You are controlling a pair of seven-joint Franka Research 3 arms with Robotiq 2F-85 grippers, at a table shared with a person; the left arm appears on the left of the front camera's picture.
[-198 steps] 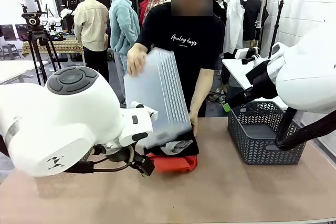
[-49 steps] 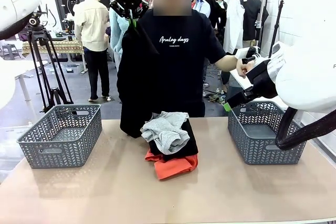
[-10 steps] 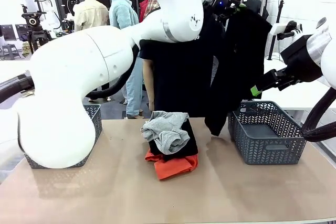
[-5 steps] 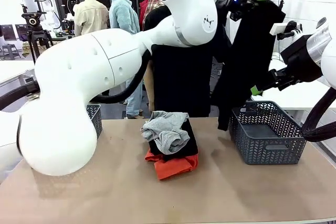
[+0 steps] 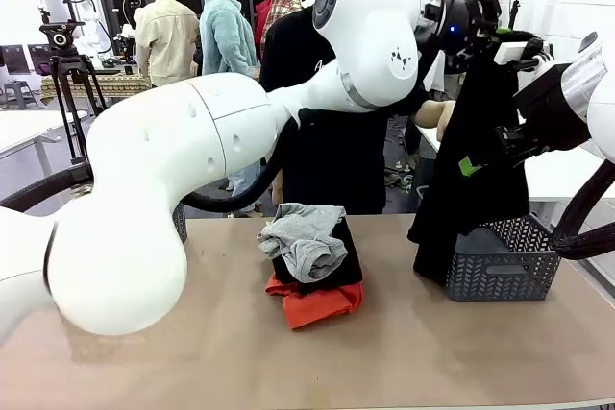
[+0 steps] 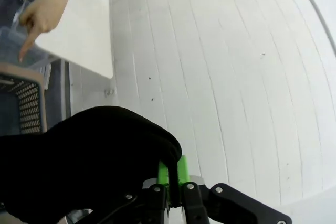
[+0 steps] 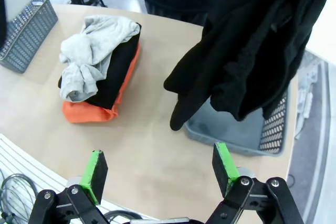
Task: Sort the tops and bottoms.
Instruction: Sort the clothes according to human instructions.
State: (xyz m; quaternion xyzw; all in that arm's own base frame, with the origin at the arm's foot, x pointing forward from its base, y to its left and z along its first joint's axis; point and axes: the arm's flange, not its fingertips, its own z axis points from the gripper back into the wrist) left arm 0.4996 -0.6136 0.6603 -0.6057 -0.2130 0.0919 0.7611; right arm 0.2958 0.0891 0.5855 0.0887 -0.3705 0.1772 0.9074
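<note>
While the left claw (image 6: pixel 172 165) grips them, black bottoms (image 5: pixel 476 175) overhang a basket (image 5: pixel 509 266).

3-garment pile (image 5: pixel 312 271) mid table (image 5: pixel 404 352); basket (image 5: pixel 514 266) to its R; bottoms (image 5: pixel 476 180) hang over basket's L edge.

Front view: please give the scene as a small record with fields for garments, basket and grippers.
held item: black garment, hanging from the left gripper, shut on it
position: above the grey basket, lower end by its left edge
right gripper: open, empty
pile: grey garment on top, orange garment at bottom
</note>
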